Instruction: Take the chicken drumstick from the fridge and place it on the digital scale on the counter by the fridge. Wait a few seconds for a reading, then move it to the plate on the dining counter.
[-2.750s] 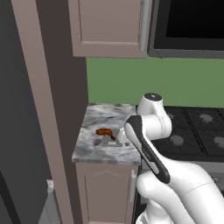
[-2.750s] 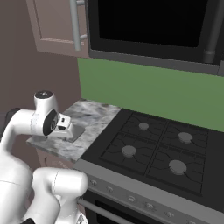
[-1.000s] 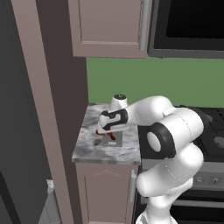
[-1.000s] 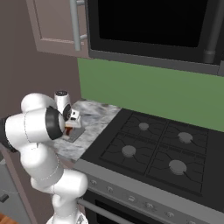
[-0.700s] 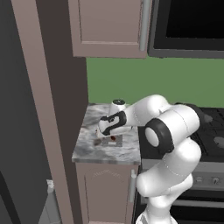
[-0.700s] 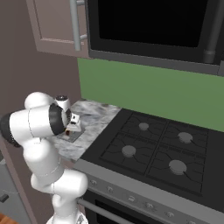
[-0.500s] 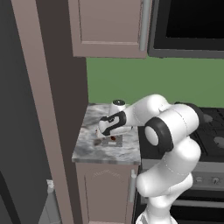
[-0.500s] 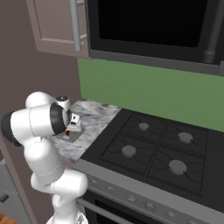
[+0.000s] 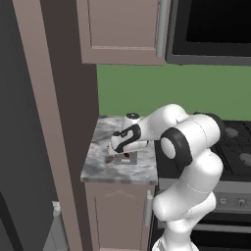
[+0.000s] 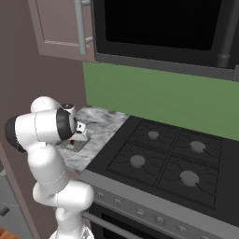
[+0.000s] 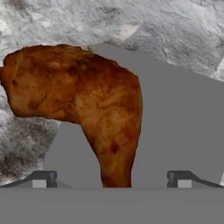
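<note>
The tool (image 11: 112,179), jaws spread wide and grasping nothing, hangs low over the chicken drumstick (image 11: 83,105), which lies on the digital scale (image 11: 175,127) on the marbled counter (image 9: 98,169) beside the stove (image 10: 163,158).

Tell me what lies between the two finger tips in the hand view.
The narrow end of the chicken drumstick lies between the fingertips in the hand view, resting on the digital scale; neither tip touches it.
</note>
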